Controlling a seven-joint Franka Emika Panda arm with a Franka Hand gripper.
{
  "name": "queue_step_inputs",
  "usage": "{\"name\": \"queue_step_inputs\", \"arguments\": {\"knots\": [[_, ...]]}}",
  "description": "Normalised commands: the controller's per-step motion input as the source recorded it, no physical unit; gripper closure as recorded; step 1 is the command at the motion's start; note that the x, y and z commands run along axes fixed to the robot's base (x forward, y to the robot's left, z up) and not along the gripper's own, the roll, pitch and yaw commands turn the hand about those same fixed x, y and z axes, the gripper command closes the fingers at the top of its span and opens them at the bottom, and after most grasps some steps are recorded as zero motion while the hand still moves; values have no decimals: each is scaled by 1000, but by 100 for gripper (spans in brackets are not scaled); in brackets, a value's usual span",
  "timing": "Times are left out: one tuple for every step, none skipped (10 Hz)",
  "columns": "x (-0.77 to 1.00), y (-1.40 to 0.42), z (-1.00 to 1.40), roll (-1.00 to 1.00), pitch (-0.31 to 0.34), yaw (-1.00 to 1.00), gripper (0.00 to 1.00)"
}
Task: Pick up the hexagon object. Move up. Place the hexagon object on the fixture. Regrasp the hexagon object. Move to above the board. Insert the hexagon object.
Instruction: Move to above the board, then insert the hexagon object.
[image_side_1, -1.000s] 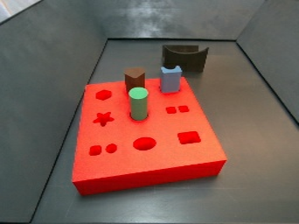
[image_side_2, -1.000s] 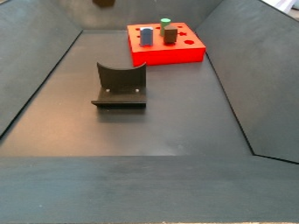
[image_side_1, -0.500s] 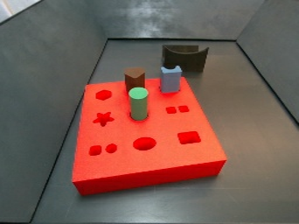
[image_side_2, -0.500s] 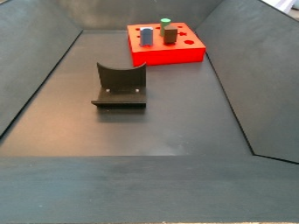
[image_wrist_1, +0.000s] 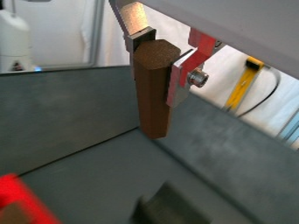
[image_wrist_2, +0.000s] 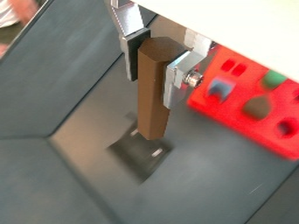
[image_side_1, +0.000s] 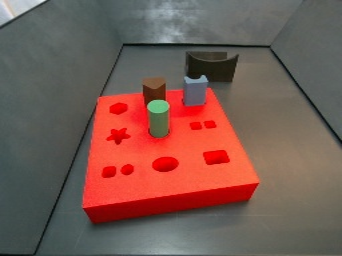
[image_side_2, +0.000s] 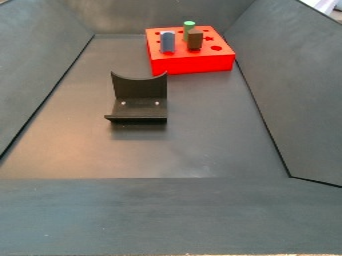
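Note:
In both wrist views my gripper (image_wrist_1: 162, 54) (image_wrist_2: 155, 61) is shut on the hexagon object (image_wrist_1: 152, 92) (image_wrist_2: 149, 101), a dark-brown prism that hangs upright from the silver fingers, high above the floor. The fixture's base plate (image_wrist_2: 146, 156) lies below the peg's lower end, and a dark part of the fixture (image_wrist_1: 176, 206) also shows. The red board (image_wrist_2: 247, 122) (image_wrist_1: 14, 194) lies off to one side. Both side views show the board (image_side_1: 140, 190) (image_side_2: 201, 62) and the fixture (image_side_1: 211, 66) (image_side_2: 136, 98), but neither the gripper nor the hexagon object.
On the board stand a green cylinder (image_side_1: 158, 118) (image_side_2: 190, 23), a brown peg (image_side_1: 155, 90) (image_side_2: 195, 40) and a blue-grey notch-topped peg (image_side_1: 195, 90) (image_side_2: 167, 42). Sloped grey walls enclose the dark floor (image_side_2: 174, 150).
A small brown tip at the top edge of a side view one second ago is gone from view now. The board, the pegs and the fixture have not moved.

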Motion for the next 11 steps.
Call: {"name": "queue_step_inputs", "arguments": {"knots": [[-485,-1000,48,-1000,-86,-53,100],[-504,-1000,44,-1000,-99,-56,100],[-516,-1000,41,-1000,-103,-61,100],[-549,-1000,47,-859,-106,-48,100],[-485,-861,26,-709,-97,-45,100],[-236,-367,14,-363,-67,-16,100],[-154,-224,3,-272,-49,-12,100],[-23,11,0,0,0,0,100],[-491,0,0,7,-36,-140,100],[-660,209,-217,-1,-39,-283,100],[-914,337,-489,0,-99,-334,100]]}}
